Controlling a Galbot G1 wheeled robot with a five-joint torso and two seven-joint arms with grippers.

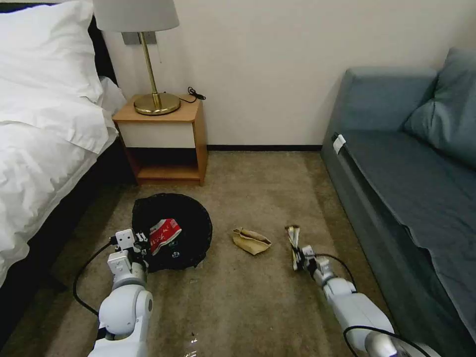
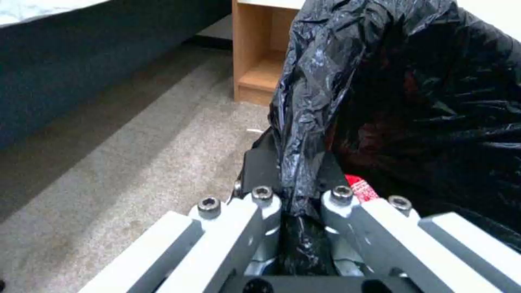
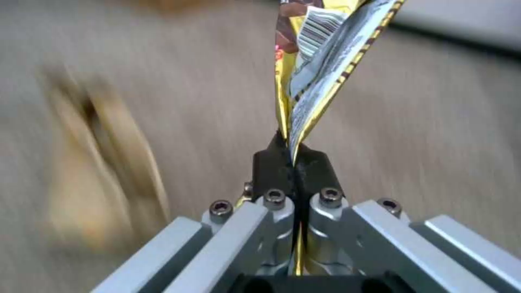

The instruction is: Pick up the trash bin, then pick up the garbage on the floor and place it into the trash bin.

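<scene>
The trash bin [image 1: 186, 218], covered by its crinkled black bag, hangs low over the carpet at the left. My left gripper [image 1: 141, 244] is shut on its near rim; in the left wrist view the black bag [image 2: 390, 93] is pinched between the pads. A red snack packet [image 1: 164, 234] lies inside the bin. My right gripper [image 1: 299, 254] is shut on a dark-and-yellow snack wrapper [image 1: 292, 237], which stands up from the fingertips [image 3: 320, 167] as a folded strip [image 3: 320, 69]. Crumpled tan paper [image 1: 251, 240] lies on the carpet between the bin and the right gripper.
A wooden nightstand [image 1: 163, 139] with a brass lamp [image 1: 148, 69] stands against the wall behind the bin. The bed [image 1: 44, 139] runs along the left, a blue-grey sofa [image 1: 406, 173] along the right. Open carpet lies between them.
</scene>
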